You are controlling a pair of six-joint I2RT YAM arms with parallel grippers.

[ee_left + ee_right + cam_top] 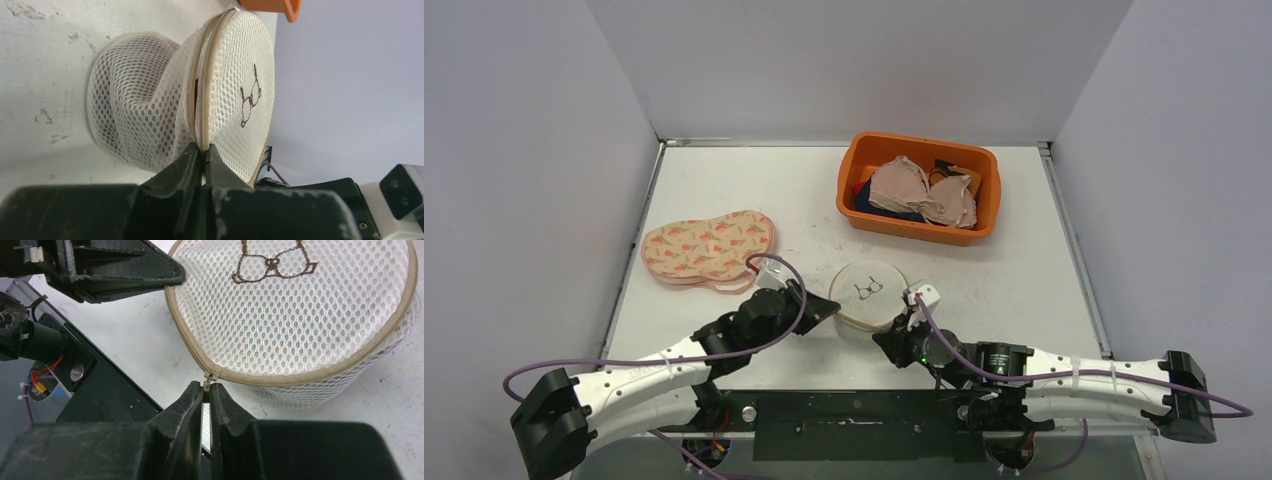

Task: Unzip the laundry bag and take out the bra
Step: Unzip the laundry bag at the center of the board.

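Two pinches: left end effector (202,152) on laundry bag (135,100) seam, right end effector (206,391) on zipper pull (206,384); contents indistinct.

White table (1024,270), surface scuffed. Round mesh bag (869,293) near the front edge, centre. Patterned pouch (709,247) lies left; orange tub (904,224) stands back right, well apart.

The left arm (654,375) and right arm (1074,385) reach forward low, angled in toward each other. The left hand (830,308) is pinched tight on the laundry bag (869,292) rim; the right hand (894,332) is clamped on its zipper pull (206,384).
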